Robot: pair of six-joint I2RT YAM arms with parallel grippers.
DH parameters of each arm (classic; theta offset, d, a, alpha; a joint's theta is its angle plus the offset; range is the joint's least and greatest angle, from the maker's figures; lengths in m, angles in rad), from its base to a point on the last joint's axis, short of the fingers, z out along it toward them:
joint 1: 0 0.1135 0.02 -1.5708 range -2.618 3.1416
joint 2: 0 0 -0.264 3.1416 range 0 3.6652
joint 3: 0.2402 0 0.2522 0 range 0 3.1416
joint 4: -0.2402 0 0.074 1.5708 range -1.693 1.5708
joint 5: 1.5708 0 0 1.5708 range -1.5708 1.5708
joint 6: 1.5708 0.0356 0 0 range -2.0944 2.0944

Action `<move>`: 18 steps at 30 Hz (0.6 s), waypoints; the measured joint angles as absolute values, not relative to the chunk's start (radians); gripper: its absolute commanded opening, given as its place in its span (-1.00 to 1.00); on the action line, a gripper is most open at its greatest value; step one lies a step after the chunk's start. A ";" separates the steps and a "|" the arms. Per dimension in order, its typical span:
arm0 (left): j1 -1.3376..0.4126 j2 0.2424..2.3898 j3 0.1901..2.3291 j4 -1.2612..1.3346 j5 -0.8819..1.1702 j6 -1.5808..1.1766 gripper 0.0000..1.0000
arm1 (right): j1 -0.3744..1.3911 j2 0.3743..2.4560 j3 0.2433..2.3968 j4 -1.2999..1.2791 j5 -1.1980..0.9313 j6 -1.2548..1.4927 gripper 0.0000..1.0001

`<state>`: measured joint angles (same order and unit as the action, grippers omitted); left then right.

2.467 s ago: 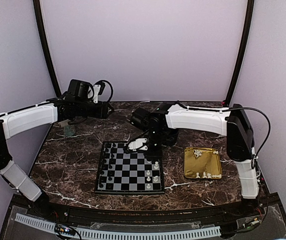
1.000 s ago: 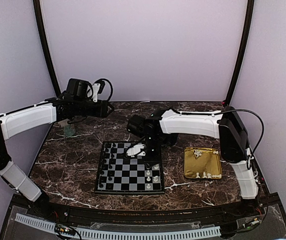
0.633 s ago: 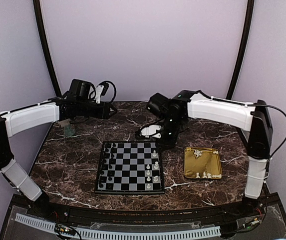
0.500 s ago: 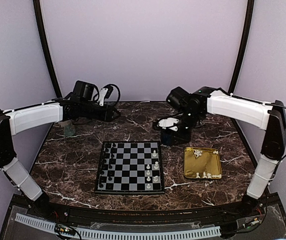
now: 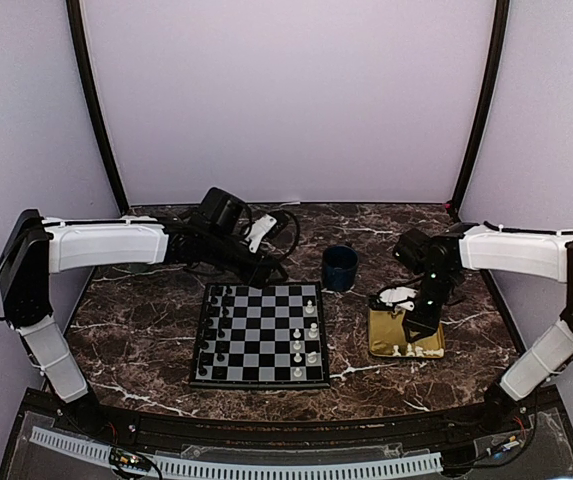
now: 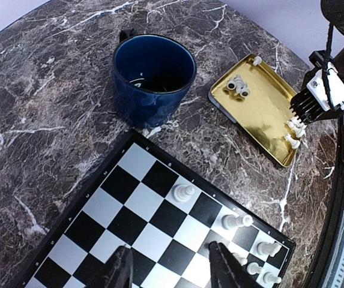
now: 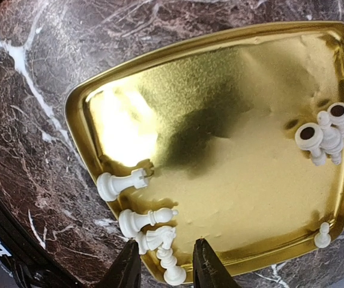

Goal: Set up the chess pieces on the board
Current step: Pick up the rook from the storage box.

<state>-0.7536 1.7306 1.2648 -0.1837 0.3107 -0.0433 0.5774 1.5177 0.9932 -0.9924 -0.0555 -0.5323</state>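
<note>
- Lower centre: board [image 5: 258,345], few chess pieces [image 5: 312,328] standing on its right side.
- Right of it: right jaws narrowly parted, empty, over toppled pieces in tray [image 5: 428,320]. Best: centre on one stem, clear of neighbours.
- Upper centre: left jaws half open, empty, above board's far edge.

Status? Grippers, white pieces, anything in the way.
Left gripper open, empty, above the board. Right gripper open, low over chess pieces in the gold tray. Blue mug off board's far corner, not blocking.
</note>
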 measured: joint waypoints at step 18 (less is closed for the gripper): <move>-0.749 1.736 1.269 -0.199 0.287 -0.017 -0.08 | 0.437 1.701 1.120 -0.843 -0.045 -0.524 -0.42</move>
